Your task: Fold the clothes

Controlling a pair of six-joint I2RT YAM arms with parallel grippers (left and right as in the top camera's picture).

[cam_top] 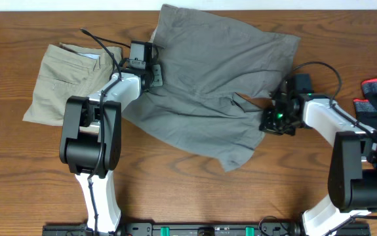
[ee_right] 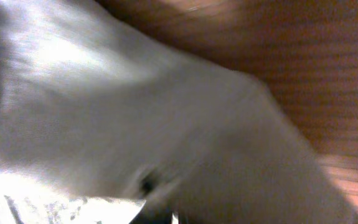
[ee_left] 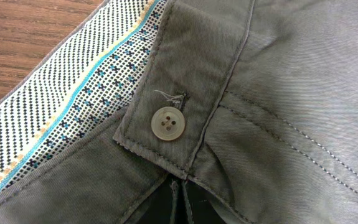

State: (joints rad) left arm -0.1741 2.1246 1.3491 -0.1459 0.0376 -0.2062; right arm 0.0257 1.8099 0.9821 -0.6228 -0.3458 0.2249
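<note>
Both left gripper (cam_top: 153, 75) and right gripper (cam_top: 271, 120) meet the grey shorts (cam_top: 208, 72).

Grey shorts (cam_top: 208, 78) lay crumpled on a wooden table (cam_top: 18, 164).
The medium-grey cotton pair was spread mostly flat but wrinkled across the middle of the table, its top reaching the far edge and one leg pointing toward the near side, with creases running across the centre. At the waist the band was turned open, showing a pale dotted lining (ee_left: 54, 112) with a teal stripe. A pale four-hole button (ee_left: 168, 124) sat on the grey tab, the fly parted just below it.
</note>
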